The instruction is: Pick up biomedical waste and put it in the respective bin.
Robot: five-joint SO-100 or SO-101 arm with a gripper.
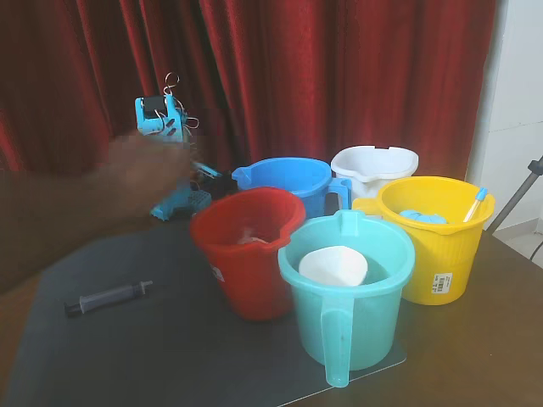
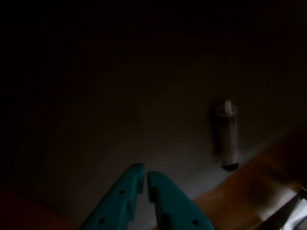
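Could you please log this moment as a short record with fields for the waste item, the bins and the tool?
waste item: small syringe-like vial lying flat on the dark mat, apart from the buckets
target bin: red bucket, upright
other bins: teal bucket, blue bucket, yellow bucket, white bucket
tool: tool nearly shut, holding nothing
obstruction: blurred hand in the fixed view

Dark red curtain [image 1: 280, 76] behind (white wall [image 1: 517, 93] right), brown table [image 1: 484, 356].
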